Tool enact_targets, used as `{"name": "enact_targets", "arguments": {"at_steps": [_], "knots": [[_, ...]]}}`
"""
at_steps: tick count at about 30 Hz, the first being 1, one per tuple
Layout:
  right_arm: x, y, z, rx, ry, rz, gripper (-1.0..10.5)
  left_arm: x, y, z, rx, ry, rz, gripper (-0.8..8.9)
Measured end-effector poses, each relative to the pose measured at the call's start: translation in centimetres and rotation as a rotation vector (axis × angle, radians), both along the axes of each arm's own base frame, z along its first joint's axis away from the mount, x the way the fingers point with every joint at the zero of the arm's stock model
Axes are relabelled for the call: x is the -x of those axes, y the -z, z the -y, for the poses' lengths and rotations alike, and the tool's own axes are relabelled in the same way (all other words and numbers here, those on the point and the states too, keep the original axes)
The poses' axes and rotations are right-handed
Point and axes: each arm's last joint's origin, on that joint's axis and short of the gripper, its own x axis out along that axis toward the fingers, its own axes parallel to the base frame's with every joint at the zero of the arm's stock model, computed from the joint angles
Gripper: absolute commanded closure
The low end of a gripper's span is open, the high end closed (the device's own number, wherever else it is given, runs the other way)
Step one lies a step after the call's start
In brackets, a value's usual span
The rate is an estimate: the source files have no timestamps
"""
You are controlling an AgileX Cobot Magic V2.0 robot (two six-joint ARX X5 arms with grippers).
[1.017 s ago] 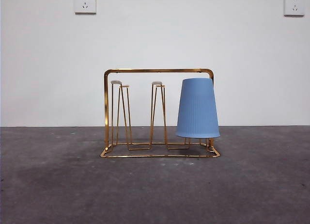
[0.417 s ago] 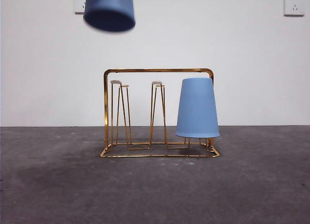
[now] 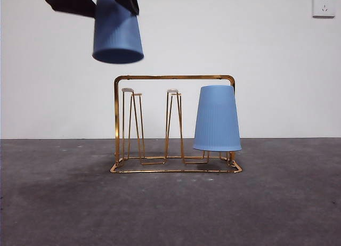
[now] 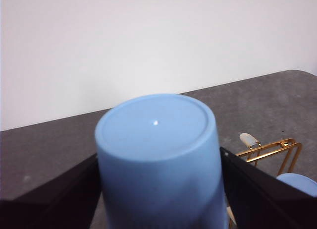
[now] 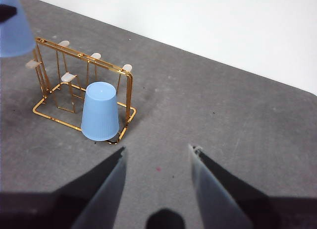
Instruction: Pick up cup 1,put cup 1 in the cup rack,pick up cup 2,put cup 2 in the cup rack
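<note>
A blue cup (image 3: pixel 117 33) hangs upside down in the air, above and slightly left of the gold wire cup rack (image 3: pixel 173 77). My left gripper (image 3: pixel 114 1) is shut on it near its base. In the left wrist view the black jaws press both sides of the cup (image 4: pixel 156 125). A second blue cup (image 3: pixel 217 118) sits upside down over a peg at the rack's right end. The right wrist view shows the right gripper (image 5: pixel 157 148) open and empty, well away from the rack (image 5: pixel 84 55) and its cup (image 5: pixel 100 112).
The rack's left pegs (image 3: pixel 128 90) and middle pegs (image 3: pixel 172 91) are bare, with pale tips. A white wall stands close behind the rack, with a socket (image 3: pixel 323 5) at upper right. Grey tabletop (image 3: pixel 277 203) spreads around the rack.
The held cup came into view from above at the upper left and has come lower, its gripper now showing too. The rack and the cup on it have not moved.
</note>
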Motion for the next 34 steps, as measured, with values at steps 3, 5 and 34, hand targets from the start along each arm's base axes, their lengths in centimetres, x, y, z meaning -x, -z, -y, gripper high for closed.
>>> {"name": "enact_targets", "arguments": {"at_steps": [3, 5, 34], "knots": [[0.0, 0.0, 0.0, -0.013, 0.006, -0.004, 7.3, -0.8, 1.0, 0.5, -0.012, 0.004, -0.018, 8.19], [0.0, 0.0, 0.0, -0.017, 0.008, -0.005, 7.3, -1.1, 1.6, 0.7, -0.025, 0.006, -0.036, 8.19], [0.1, 0.4, 0.2, 0.004, 0.021, -0.040, 7.3, -4.5, 9.3, 3.0, -0.097, -0.041, -0.256, 8.19]]}}
